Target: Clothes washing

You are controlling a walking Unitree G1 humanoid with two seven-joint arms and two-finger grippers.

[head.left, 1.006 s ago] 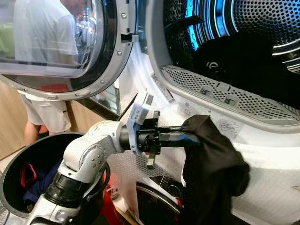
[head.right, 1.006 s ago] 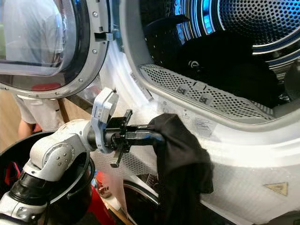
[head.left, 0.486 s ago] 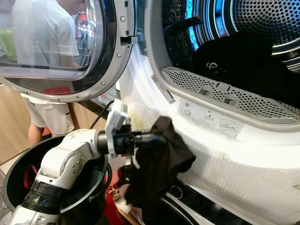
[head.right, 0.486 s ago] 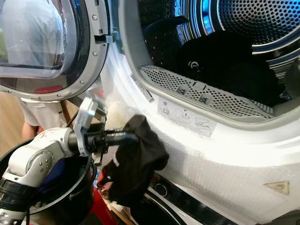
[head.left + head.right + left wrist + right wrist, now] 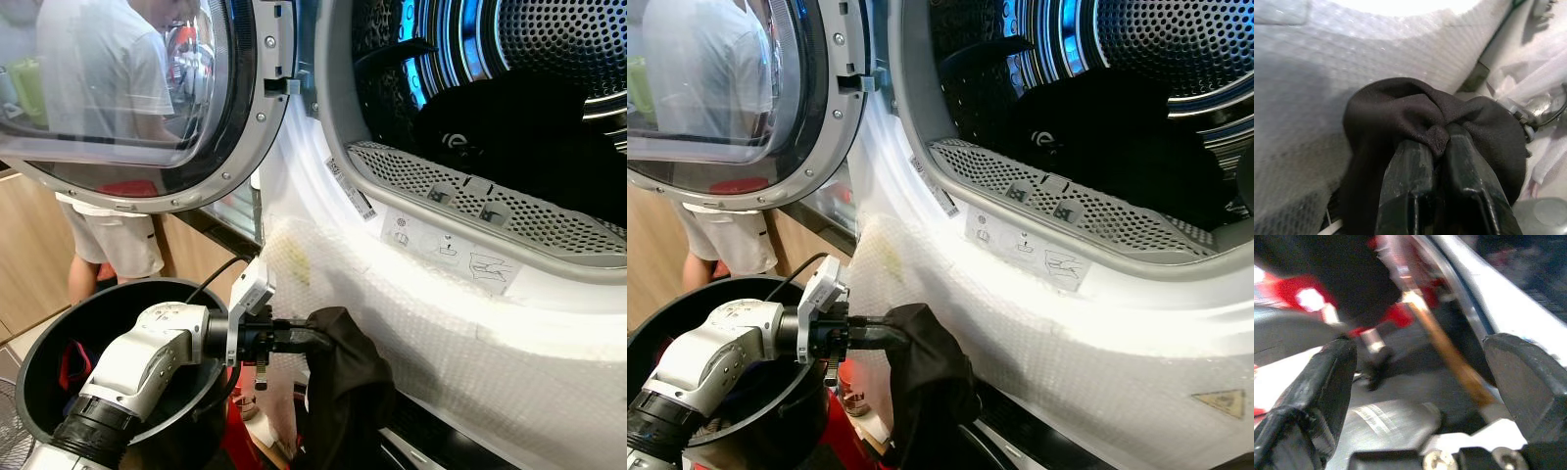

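Door-rim sticker (image 5: 1024, 242): white, on the machine's rim at 6 o'clock below the drum opening; small pictograms, none readable.
Side strip label (image 5: 935, 190): narrow white tag on the rim at 8 o'clock; print too small to read.
Warning sign (image 5: 1217, 402): yellow triangle on the white front panel, symbol unclear.
Garment logo (image 5: 1047, 143): white round mark on dark clothing in the drum, not legible.

- The black garment (image 5: 343, 387) is matt, finely woven cloth.
- The washer front (image 5: 509, 352) wears dimpled bubble wrap.
- The drum (image 5: 558, 39) is glossy perforated metal.
- The door (image 5: 127, 98) has a silver rim and shiny glass.
- The left claw (image 5: 1436, 147) fingers look scuffed black.
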